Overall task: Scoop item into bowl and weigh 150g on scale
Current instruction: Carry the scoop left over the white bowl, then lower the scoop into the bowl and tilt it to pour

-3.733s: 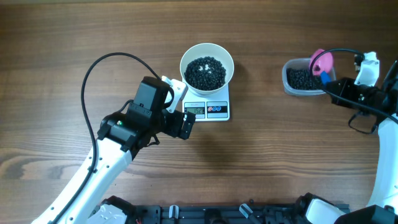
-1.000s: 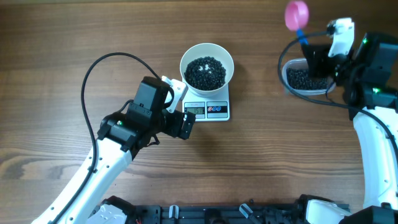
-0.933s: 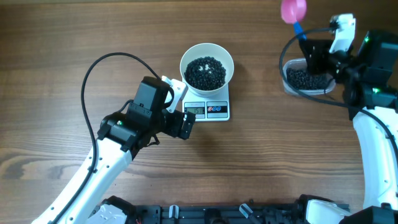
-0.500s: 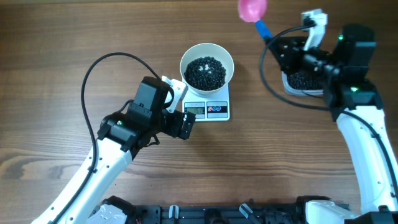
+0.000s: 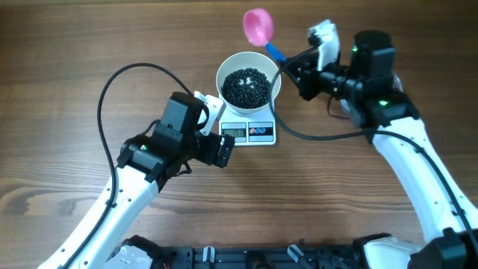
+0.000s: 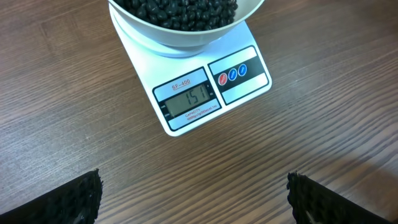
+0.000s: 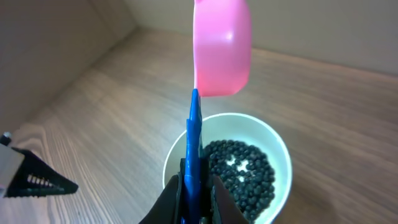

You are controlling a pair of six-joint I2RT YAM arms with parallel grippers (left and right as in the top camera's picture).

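Overhead, I see the round plain white bowl [image 5: 249, 82] sitting on the small white rectangular digital scale [image 5: 250, 132] near the middle of the brown wooden desk [image 5: 75, 45]. The heap of tiny round black beans [image 5: 247, 87] lies in its bottom. My right arm's jaws are shut tight on the blue handle [image 7: 193, 143] of a pink plastic scoop [image 5: 259, 26]. The scoop's cup is raised just past the bowl's far rim, and from the right wrist camera it stands on edge above the bowl. I cannot tell whether any beans are in it. My left arm's jaws are spread wide and hold nothing. Their black ribbed fingertips [image 6: 74, 199] show at the two lower corners of the left wrist view, over bare desk just beside the scale's display edge. The grey display [image 6: 188, 101] reads 151.
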